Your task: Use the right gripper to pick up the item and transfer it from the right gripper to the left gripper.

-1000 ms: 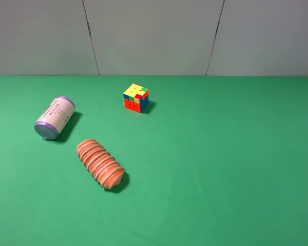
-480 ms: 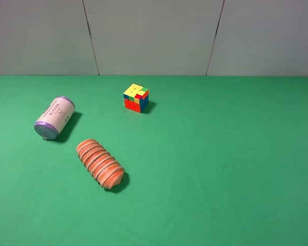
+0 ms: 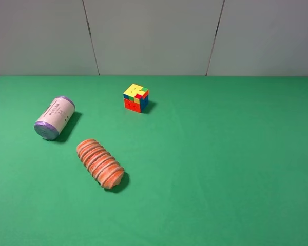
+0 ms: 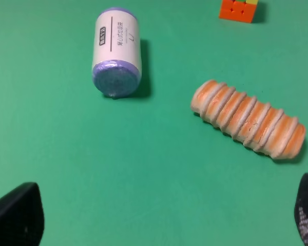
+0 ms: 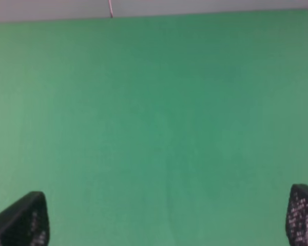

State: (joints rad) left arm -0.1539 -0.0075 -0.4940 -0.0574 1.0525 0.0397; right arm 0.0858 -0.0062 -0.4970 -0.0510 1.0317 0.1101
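The item, a cream-white can (image 3: 55,118) with purple ends, lies on its side at the left of the green table; it also shows in the left wrist view (image 4: 116,52). Neither arm shows in the exterior high view. My left gripper (image 4: 164,220) is open and empty, its fingertips (image 4: 18,218) wide apart, well short of the can. My right gripper (image 5: 164,218) is open and empty, its fingertips (image 5: 23,220) wide apart over bare green cloth; the can is out of the right wrist view.
A ribbed orange roll (image 3: 100,164) lies in front of and to the right of the can, also in the left wrist view (image 4: 249,119). A multicoloured puzzle cube (image 3: 136,97) stands further back. Grey wall panels (image 3: 154,36) close the far edge.
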